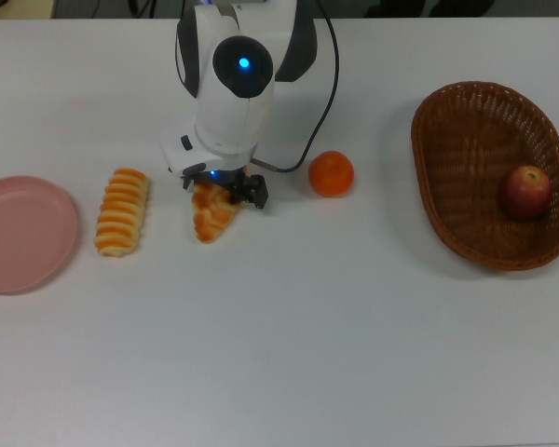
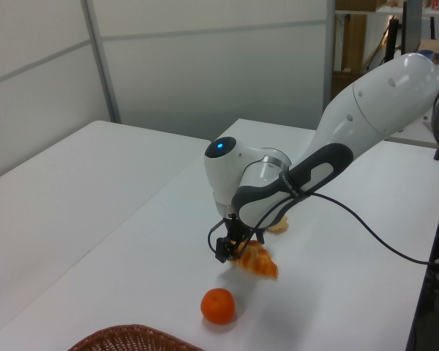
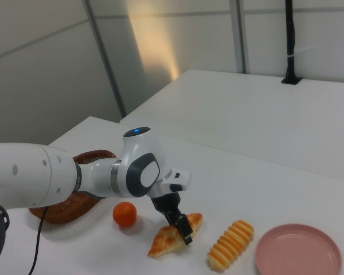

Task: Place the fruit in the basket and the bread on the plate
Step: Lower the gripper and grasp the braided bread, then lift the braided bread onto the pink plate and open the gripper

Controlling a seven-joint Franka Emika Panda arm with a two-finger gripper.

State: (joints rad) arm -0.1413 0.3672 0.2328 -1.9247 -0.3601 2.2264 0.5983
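1. The white arm's black two-finger gripper (image 1: 225, 193) stood low over the wide end of the braided, golden-orange croissant-like loaf (image 1: 211, 213), which lay on the white table (image 1: 289, 345).
2. In the right view one dark finger (image 3: 184, 227) pressed along the side of the loaf (image 3: 171, 238); in the left view the gripper (image 2: 232, 247) straddled the near end of the pastry (image 2: 256, 259), so the fingers sat wide open around it, not yet clamping it.
3. The loaf's tapered tip pointed away from the gripper, toward the top view's lower edge, and its crust showed glossy twisted ridges.
4. Just beside it, on the top view's left, lay the ridged, striped roll with cream bands (image 1: 122, 210), apart from the gripper.
5. Further to the top view's left rested the round, shallow, pale pink plate (image 1: 23, 233), smooth and bare.
6. The bright orange mandarin (image 1: 331, 173) sat on the table near the gripper, on the top view's right.
7. Well apart on that side, the large oval brown wicker basket (image 1: 447, 168) held the dark red apple (image 1: 525, 192) against its woven floor.
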